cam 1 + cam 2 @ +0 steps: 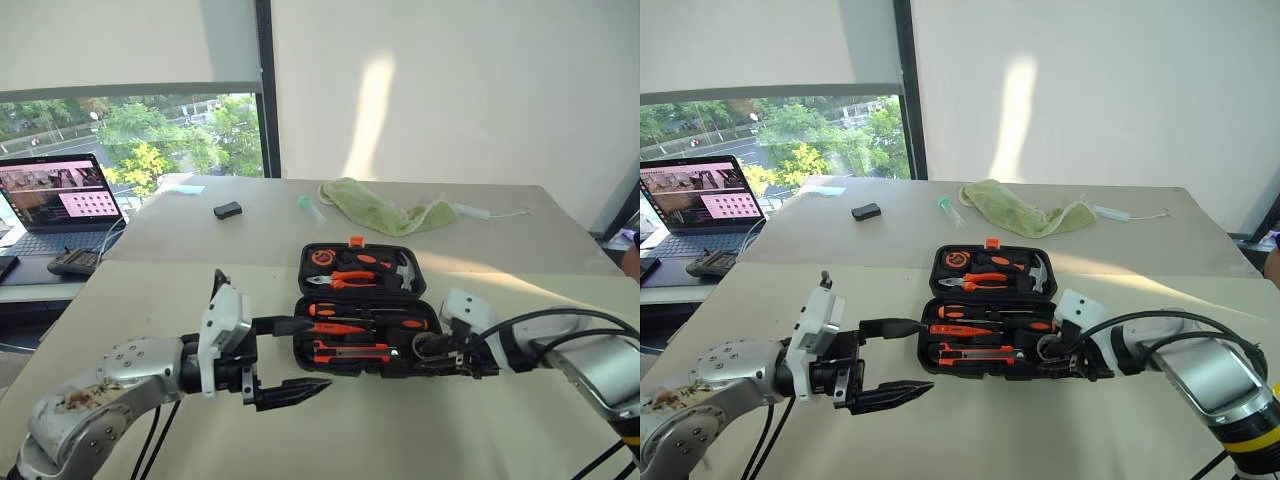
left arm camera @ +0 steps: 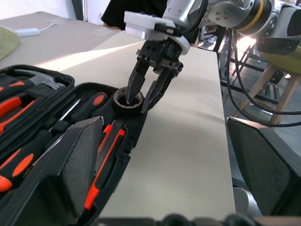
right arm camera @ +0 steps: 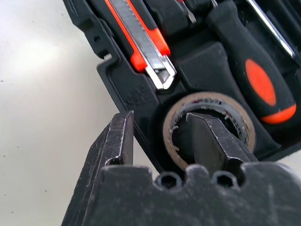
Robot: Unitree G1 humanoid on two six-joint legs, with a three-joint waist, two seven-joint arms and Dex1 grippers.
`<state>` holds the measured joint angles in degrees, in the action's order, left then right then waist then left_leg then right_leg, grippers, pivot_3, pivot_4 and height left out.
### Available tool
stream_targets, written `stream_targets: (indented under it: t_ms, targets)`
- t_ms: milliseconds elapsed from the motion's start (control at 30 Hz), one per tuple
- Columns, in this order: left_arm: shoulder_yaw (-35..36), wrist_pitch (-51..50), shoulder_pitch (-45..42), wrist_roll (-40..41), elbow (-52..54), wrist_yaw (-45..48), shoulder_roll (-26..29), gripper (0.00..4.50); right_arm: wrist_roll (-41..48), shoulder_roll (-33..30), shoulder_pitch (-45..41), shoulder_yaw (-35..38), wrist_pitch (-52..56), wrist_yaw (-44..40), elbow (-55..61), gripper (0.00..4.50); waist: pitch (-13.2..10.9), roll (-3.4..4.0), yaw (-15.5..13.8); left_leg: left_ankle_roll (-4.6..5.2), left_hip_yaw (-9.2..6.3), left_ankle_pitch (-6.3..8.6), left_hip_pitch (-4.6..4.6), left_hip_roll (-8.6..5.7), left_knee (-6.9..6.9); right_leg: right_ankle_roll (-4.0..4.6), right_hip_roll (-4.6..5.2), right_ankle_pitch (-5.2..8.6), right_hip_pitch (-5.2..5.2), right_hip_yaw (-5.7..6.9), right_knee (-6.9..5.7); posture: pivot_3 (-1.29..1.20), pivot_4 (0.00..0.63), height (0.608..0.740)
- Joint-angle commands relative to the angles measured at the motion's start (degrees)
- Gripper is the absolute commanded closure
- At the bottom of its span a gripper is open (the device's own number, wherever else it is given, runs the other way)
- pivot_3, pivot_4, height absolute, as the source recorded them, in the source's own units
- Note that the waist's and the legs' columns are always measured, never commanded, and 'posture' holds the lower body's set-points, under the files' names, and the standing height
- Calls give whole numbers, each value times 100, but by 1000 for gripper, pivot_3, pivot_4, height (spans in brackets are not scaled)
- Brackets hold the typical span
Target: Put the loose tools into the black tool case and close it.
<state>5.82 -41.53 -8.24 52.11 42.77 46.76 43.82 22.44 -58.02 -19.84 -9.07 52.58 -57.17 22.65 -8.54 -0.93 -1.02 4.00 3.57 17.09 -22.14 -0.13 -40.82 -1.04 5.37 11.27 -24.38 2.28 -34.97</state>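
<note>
The black tool case (image 1: 302,300) lies open in the middle of the table. Two orange-and-black screwdrivers (image 1: 345,327) and the utility knife (image 1: 350,351) lie in its near half. In the case's near right corner sits the small black tape roll (image 2: 129,100). My right gripper (image 2: 136,106) points down at the roll with its jaws apart. One finger (image 3: 211,141) is in the roll's core and the other (image 3: 113,141) is outside the case wall, a gap showing beside it. My left gripper (image 1: 305,355) hovers wide open and holding nothing at the case's near left corner.
Pliers (image 1: 350,280), a hammer and a tape measure fill the case's lid half. At the back of the table lie a green cloth (image 1: 385,205), a small black box (image 1: 228,210) and a white cable (image 1: 485,212). A laptop (image 1: 60,195) stands on a side desk at the left.
</note>
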Motion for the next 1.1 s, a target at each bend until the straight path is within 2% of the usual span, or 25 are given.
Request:
stream_targets:
  t_ms: [33, 100, 333, 533, 600, 633, 733, 833, 933, 1000, 1067, 1100]
  targets:
    - [42, 84, -18, 56, 137, -36, 35, 0, -215, 23, 14, -62, -122, 164, -61, 3790, 0, 0, 6, -1, 0, 0, -1, 0, 0, 0, 0, 0, 0, 0, 0, 0, 150, 740]
    - [-10, 130, 14, -22, 116, -30, 12, 0, -217, 26, -36, -48, -122, 167, -69, 4462, 0, 0, 3, 0, 1, 0, -1, -2, 0, 0, 0, 0, 0, -1, 0, 0, 150, 740]
    - [-105, 280, 90, -225, 35, 41, -36, 0, 8, 156, -98, 42, 46, 140, 99, 4462, -1, -1, 12, 1, 0, 0, 0, -1, -1, -1, -3, 0, 1, 0, 0, 0, 150, 740]
    - [-77, 255, -43, -153, 9, 8, -8, 0, -141, 68, 20, -166, -21, 83, 68, 4462, 0, -1, 21, 1, 0, 1, 1, 0, 0, 0, -3, 0, 1, 1, 0, 0, 150, 740]
    - [-71, 243, -29, -161, 6, -15, -1, 0, -62, 28, 69, -105, -103, -68, 62, 3737, 0, -1, 19, 2, 0, 1, 2, 0, 0, -1, -3, 0, 2, 1, 0, 0, 150, 740]
    - [-65, 240, -8, -173, 6, -35, -2, 0, -17, 37, 93, -31, -133, -88, 74, 3541, 0, -1, 19, 2, 0, 1, 2, 0, 0, -1, -3, 0, 2, 0, 1, 0, 150, 740]
    - [-53, 264, 105, -230, -21, -104, -32, 0, 49, 133, 102, 281, -182, 68, 79, 2590, 0, 0, 17, 2, -1, 1, 1, 0, 0, -1, -4, 0, 2, 2, 1, 0, 150, 740]
    - [-70, 338, 234, -347, -88, -221, -131, 0, 514, 186, 147, 838, -47, -29, 205, 2590, -1, 0, 18, 2, 0, 1, 0, -1, 2, -2, -2, 0, 0, 0, 1, 0, 150, 740]
    - [-11, 266, 157, -414, -344, -666, -406, 0, 599, 527, 84, 1216, -316, 276, 46, 2590, -2, -1, 12, 3, -1, 2, 1, 0, 0, -2, -1, -1, 3, 1, 1, 0, 150, 740]
    - [-13, 134, -184, -494, -721, -1150, -692, 0, 517, 905, -220, 1324, -504, 593, -312, 2590, -3, -3, 14, 5, -1, 3, 5, 0, -1, -3, -2, -2, 7, 0, 0, 0, 150, 740]
    - [-237, 73, -809, -953, -1437, -1677, -1029, 0, 543, 1262, -720, 1461, -419, 894, -904, 2590, -9, -7, 4, 2, -1, -1, 11, -1, -5, 3, -4, -8, 11, -3, -2, 0, 150, 740]
    - [-296, 31, -1094, -1128, -1777, -1872, -1160, 0, 495, 1319, -893, 1441, -499, 899, -1092, 2328, -14, -9, -7, 5, -1, -15, 7, -5, -5, 7, -8, -18, 9, -1, -2, 0, 150, 740]
